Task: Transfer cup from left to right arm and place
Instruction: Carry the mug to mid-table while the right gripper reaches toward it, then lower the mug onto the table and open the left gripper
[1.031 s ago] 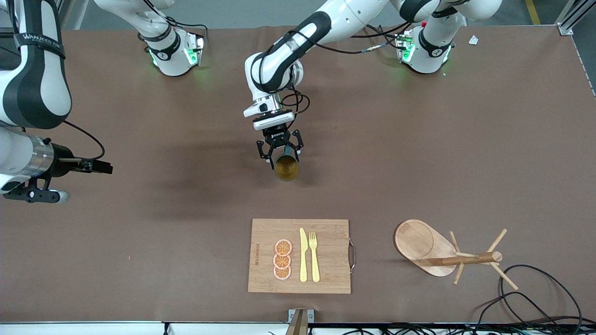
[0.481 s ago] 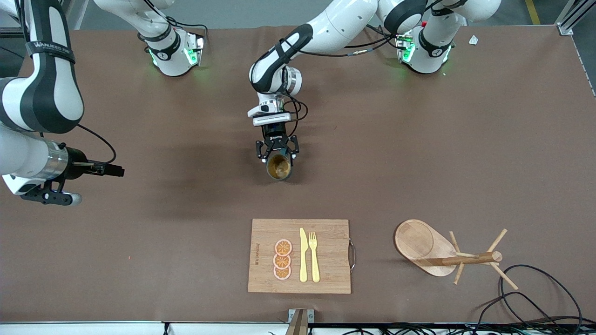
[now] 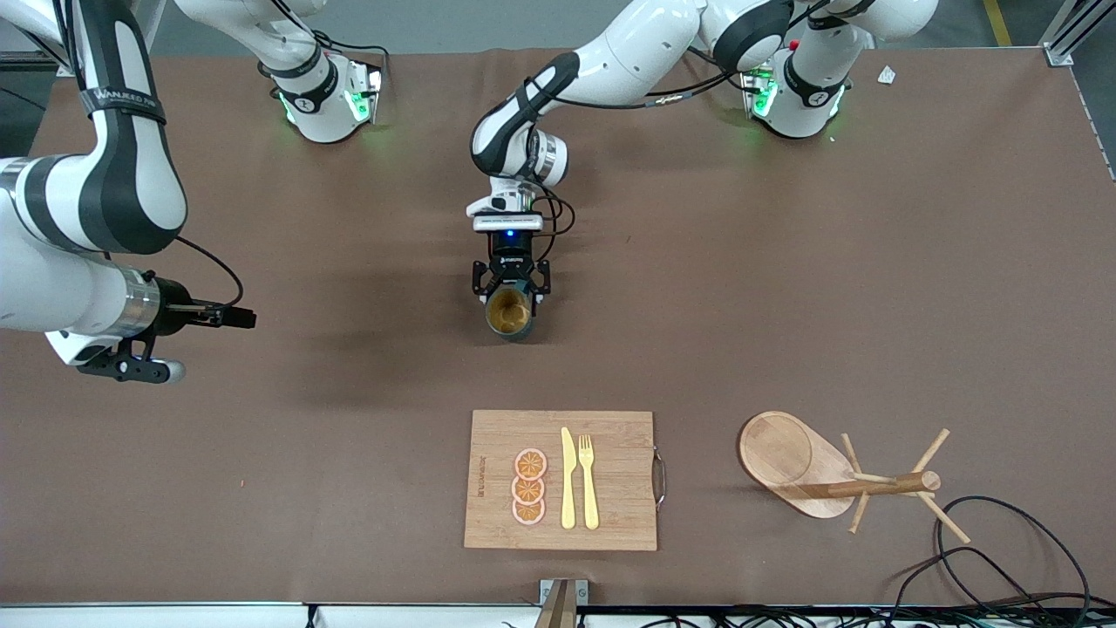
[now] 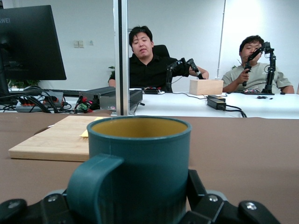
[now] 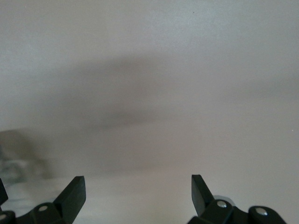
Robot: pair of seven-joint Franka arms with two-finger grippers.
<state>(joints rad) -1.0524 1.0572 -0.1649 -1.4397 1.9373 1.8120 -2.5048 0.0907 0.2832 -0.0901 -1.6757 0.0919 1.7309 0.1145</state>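
Left end effector (image 3: 510,292) is clamped on the cup (image 3: 510,312), held over the middle of the worktop (image 3: 785,288) with the mouth tipped toward the front camera. From the left wrist view the cup (image 4: 140,163) fills the lower middle of the frame, handle sticking out toward the camera between the fingers (image 4: 205,205).

Right end effector (image 3: 222,316) hangs over its own end of the worktop, well apart from the cup, jaws spread wide and empty; its fingers (image 5: 72,193) frame nothing but bare worktop.

Risks from here: the handover needs the left one to set the cup down on the worktop, and there's little free cup wall for the right one to catch. If it pinches the rim or handle alone, the cup may swing or drop once lifted. Releasing too early would drop it onto the worktop. The cutting board (image 3: 562,480) lies nearer the camera, out of harm's way.
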